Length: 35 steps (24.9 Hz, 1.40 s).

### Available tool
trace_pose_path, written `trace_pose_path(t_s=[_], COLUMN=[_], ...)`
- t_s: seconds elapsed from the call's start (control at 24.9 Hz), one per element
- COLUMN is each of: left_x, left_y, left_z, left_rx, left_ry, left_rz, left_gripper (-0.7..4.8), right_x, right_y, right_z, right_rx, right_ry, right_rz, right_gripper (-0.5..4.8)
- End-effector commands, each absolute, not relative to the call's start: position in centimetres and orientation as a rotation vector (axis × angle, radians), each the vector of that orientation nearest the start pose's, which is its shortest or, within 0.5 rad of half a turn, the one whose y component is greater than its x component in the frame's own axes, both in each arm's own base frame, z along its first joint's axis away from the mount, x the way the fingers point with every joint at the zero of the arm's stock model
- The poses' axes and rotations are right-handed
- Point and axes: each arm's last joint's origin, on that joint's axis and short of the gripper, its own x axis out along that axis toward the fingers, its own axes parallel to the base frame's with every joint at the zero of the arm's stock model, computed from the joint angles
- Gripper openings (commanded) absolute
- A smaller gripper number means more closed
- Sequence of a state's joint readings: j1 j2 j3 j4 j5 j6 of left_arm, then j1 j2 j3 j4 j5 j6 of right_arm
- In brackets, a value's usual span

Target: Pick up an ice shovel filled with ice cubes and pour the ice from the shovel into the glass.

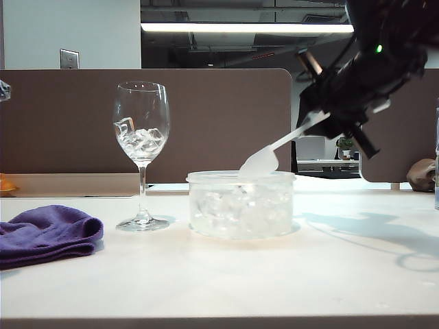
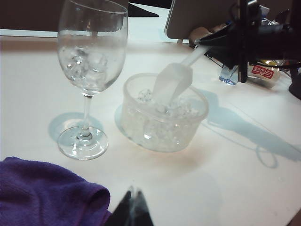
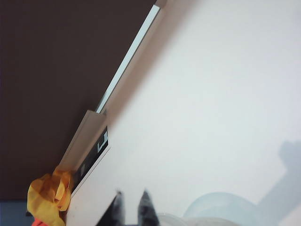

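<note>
Exterior view, nearest me: a purple cloth [image 1: 44,234] lies on the table [image 1: 274,281] at the left. Past it I see the glass [image 1: 141,151] upright with a few ice cubes [image 1: 140,140] inside, and just beside it the tub [image 1: 241,203] full of ice. My right gripper [image 1: 321,118] hangs above the tub's right side, clamped on the shovel [image 1: 264,159] handle; the bowl dips to the tub's rim. From the left wrist I see my left gripper [image 2: 130,207] low over the near table, its fingertips almost together, holding nothing.
</note>
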<state>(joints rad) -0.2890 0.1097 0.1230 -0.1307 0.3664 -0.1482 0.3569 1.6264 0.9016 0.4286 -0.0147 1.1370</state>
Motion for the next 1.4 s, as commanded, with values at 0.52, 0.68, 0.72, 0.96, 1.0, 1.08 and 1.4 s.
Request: trace_pose_path(t_s=[0.52, 0.68, 0.72, 0.96, 1.0, 1.08, 1.4], left_x=[8.9, 8.9, 8.9, 8.9, 8.9, 8.9, 8.9], left_y=[-3.7, -3.7, -3.7, -3.7, -3.7, -3.7, -3.7], left_z=[18.7, 18.7, 18.7, 18.7, 18.7, 18.7, 18.7], left_rx=[-0.145, -0.145, -0.145, -0.145, -0.145, -0.145, -0.145], left_ry=[0.151, 0.151, 0.151, 0.152, 0.151, 0.151, 0.151], left_rz=[-0.650, -0.650, -0.650, -0.650, -0.650, -0.650, -0.650], left_gripper=[-0.05, -0.05, -0.05, -0.05, -0.05, -0.05, -0.05], right_x=[33.5, 33.0, 32.7, 30.9, 30.4, 28.8, 19.9], right_y=[12.6, 12.0, 11.8, 9.6, 9.1, 8.1, 4.0], right_z=[20.9, 20.9, 21.1, 23.4, 23.7, 24.6, 29.0], right_rx=[1.193, 1.175, 1.154, 1.114, 1.117, 1.100, 0.573], right_ry=[0.477, 0.514, 0.525, 0.462, 0.447, 0.404, 0.172], right_rz=[0.154, 0.061, 0.028, 0.012, 0.010, 0.021, 0.114], right_gripper=[2.52, 2.85, 2.86, 2.82, 2.63, 1.75, 0.20])
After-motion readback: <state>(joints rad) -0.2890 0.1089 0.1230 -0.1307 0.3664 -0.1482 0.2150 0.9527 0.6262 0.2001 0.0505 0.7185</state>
